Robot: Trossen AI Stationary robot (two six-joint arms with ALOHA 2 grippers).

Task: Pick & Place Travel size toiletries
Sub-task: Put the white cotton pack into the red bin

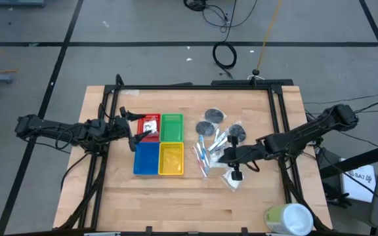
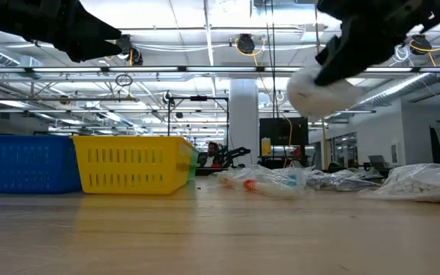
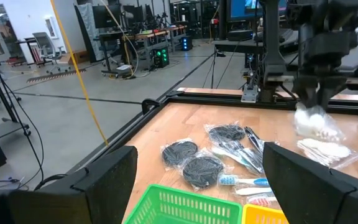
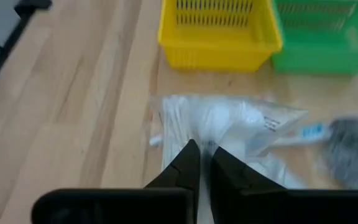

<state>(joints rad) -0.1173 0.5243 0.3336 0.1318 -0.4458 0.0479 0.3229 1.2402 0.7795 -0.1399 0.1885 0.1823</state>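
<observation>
The travel size toiletries lie right of the trays: three dark discs [image 1: 214,116], slim tubes [image 1: 202,154] and a white packet [image 3: 325,149] flat on the wood. My right gripper [image 1: 224,156] hangs above them, shut on another white packet [image 2: 321,93]. At the table's left my left gripper [image 1: 135,135] stands open and level beside the red tray [image 1: 142,118], with nothing between its fingers. My right gripper pinches the white packet's near edge [image 4: 205,140] between its two shut fingers. The fingers come slanting down from the table's right side. The packet [image 3: 312,121] hangs below the fingertips, lifted clear of the table and of the other toiletries.
Red, green [image 1: 171,126], blue [image 1: 146,159] and yellow [image 1: 170,160] trays stand in a square left of centre; the red one holds something white. A large pale green and white cylinder [image 1: 289,218] lies at the near right corner. Bare wood stretches along the near edge.
</observation>
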